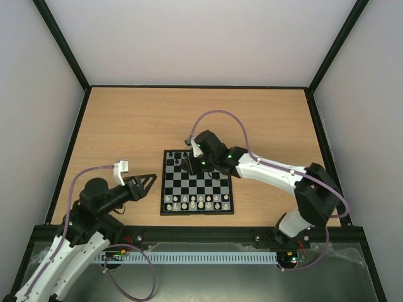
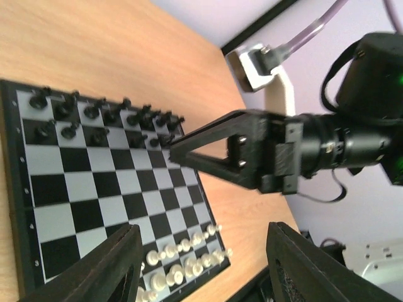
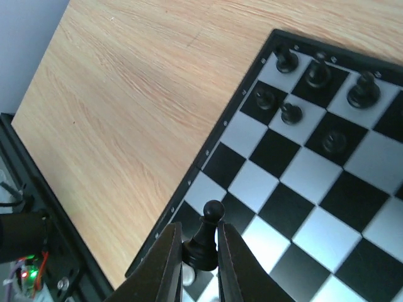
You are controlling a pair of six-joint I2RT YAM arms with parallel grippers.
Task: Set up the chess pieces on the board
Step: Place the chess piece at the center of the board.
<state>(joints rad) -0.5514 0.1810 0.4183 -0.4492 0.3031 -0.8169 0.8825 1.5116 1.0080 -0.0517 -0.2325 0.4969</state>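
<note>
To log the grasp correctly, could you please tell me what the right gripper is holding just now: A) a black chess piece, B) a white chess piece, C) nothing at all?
A: in the right wrist view the right gripper is pinched on a black chess piece, above the board.

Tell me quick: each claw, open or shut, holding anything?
Left claw: open, empty.
Right claw: shut on a black pawn.
</note>
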